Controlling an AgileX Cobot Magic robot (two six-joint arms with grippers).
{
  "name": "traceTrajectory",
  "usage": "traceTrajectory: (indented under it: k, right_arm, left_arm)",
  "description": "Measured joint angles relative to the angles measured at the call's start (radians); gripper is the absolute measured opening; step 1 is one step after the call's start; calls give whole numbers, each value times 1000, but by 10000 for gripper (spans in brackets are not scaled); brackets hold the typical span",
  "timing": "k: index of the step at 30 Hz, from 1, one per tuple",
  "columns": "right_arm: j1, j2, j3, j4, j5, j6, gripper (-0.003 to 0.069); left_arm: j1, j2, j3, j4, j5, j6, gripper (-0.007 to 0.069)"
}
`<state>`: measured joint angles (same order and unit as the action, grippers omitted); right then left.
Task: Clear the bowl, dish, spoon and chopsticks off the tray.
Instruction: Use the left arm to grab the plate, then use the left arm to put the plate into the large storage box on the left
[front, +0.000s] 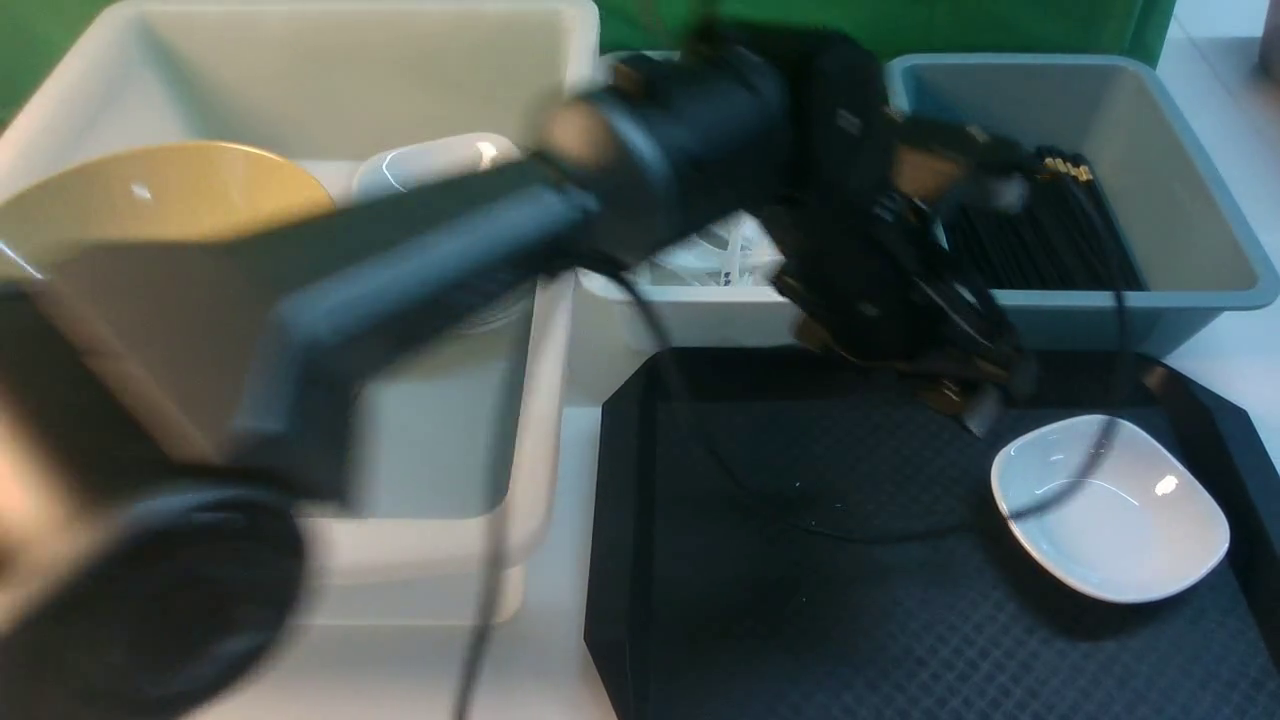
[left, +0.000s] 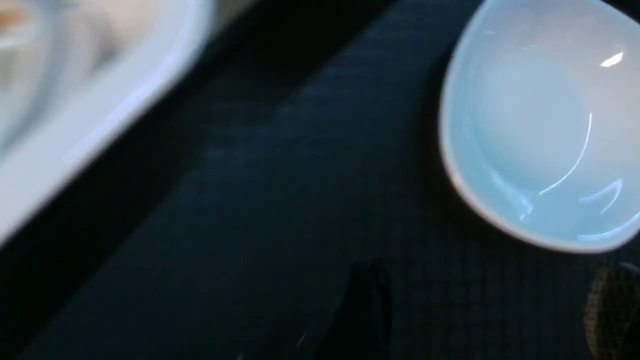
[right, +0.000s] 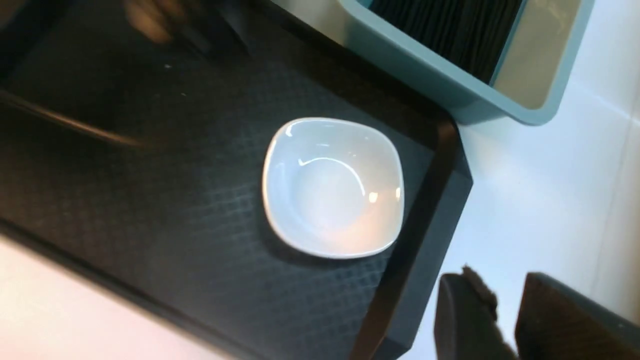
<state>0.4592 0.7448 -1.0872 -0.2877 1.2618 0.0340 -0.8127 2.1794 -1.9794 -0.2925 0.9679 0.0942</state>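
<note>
The small white dish (front: 1110, 510) sits on the black tray (front: 760, 560) near its right side, and nothing else rests on the tray. My left arm reaches across, blurred; its gripper (front: 965, 400) hangs open just behind the dish, empty. In the left wrist view the dish (left: 540, 125) lies ahead of the wide-apart fingers (left: 610, 310). My right gripper (right: 505, 320) hovers over the white table beside the tray's edge (right: 425, 215), a narrow gap between its fingers, holding nothing. A tan bowl (front: 160, 200) lies in the white bin. Black chopsticks (front: 1040, 235) fill the grey-blue bin. The spoon cannot be singled out.
A big white bin (front: 330, 60) stands left of the tray and also holds a white dish (front: 430, 160). A smaller white bin (front: 700, 300) with white ware stands behind the tray. The grey-blue bin (front: 1180, 200) is at the back right.
</note>
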Motion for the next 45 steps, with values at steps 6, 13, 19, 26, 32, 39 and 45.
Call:
traceTrajectory:
  k: [6,13,19,26,32,39,45]
  right_arm:
    - [0,-95,50,9,7,7,195]
    - [0,-102,99,8,7,8,195]
    - [0,-102,141,13,-49,8,195]
    - [0,-101,147,51,-174,18,195]
    - [0,-24,117,168,-230,-68,125]
    - [0,214,4,484,-278,-347,34]
    - [62,388,-71,673,-337,-500,34]
  left_arm:
    - [-29,217,-215,-16,25,-3,494]
    - [-28,318,-287,-57,10,-20,459]
    - [-38,332,-313,-84,21,21,115]
    - [9,276,-470,15,227,54,3]
    - [140,104,-541,80,277,54,2]
    - [399,-169,-529,103,291,49,2]
    - [613,-279,-288,113,299,72,1]
